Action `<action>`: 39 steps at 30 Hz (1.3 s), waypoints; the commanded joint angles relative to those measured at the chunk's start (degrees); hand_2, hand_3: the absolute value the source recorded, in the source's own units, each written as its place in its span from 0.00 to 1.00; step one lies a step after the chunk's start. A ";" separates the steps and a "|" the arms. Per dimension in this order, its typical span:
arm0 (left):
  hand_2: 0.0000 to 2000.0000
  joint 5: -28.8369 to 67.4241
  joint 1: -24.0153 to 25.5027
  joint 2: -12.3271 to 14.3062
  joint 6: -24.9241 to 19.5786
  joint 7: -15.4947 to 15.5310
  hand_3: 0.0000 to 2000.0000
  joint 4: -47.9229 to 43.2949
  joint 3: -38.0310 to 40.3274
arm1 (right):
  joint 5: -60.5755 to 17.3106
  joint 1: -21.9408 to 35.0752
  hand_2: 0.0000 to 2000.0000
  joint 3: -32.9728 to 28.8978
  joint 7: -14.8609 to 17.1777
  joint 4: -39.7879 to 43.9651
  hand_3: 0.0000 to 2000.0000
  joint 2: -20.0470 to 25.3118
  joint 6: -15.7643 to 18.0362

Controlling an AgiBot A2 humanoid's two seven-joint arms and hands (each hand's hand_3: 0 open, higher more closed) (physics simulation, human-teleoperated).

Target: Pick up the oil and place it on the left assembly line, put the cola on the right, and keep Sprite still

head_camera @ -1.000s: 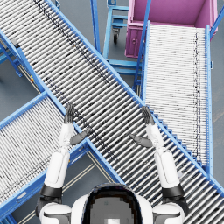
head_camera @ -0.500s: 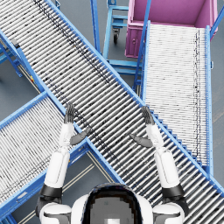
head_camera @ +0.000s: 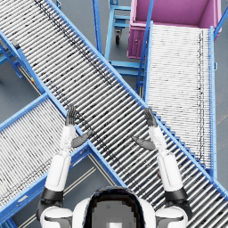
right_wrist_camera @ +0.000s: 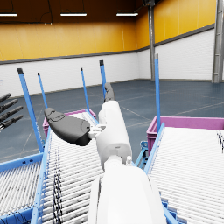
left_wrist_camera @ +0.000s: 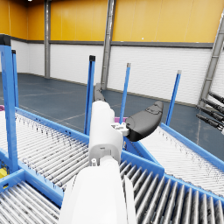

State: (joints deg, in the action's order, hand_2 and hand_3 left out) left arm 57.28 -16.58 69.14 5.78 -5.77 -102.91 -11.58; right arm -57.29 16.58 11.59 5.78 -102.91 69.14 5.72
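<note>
No oil, cola or Sprite shows in any view. My left hand (head_camera: 73,131) hovers open over the near edge of the long middle conveyor (head_camera: 89,84), fingers stretched forward and thumb out to the side, with nothing in it. My right hand (head_camera: 148,131) mirrors it over the same rollers, also open and holding nothing. The left wrist view shows the left hand (left_wrist_camera: 142,122) above the rollers, and the right hand's fingers (left_wrist_camera: 210,111) show there too. The right wrist view shows the right hand (right_wrist_camera: 74,127) spread above the rollers.
A left conveyor (head_camera: 22,147) branches off at lower left and a right conveyor (head_camera: 178,75) runs to a pink bin (head_camera: 173,18) at the top. Blue frame rails and posts (head_camera: 96,22) edge every line. Grey floor lies between them.
</note>
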 commanded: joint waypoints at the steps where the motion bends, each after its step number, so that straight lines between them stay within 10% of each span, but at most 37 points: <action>1: 0.00 0.00 0.00 0.00 0.00 0.00 0.00 0.00 0.00 | 0.00 0.00 0.00 0.00 0.00 0.00 0.00 0.00 0.00; 11: 0.00 0.00 -3.84 3.11 -5.37 5.36 0.00 -4.86 6.11 | 0.01 2.10 0.00 -5.67 -5.38 -4.76 0.00 2.41 -5.32; 39: 0.00 24.70 -4.64 5.65 -5.78 5.76 0.00 -9.86 14.53 | -14.05 0.30 0.00 -16.45 -5.78 -7.90 0.00 5.17 -5.72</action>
State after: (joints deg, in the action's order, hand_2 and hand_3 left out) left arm 82.00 -21.11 74.86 0.00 0.00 -112.49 2.85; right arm -71.34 16.68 -4.15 0.00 -110.66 74.40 0.00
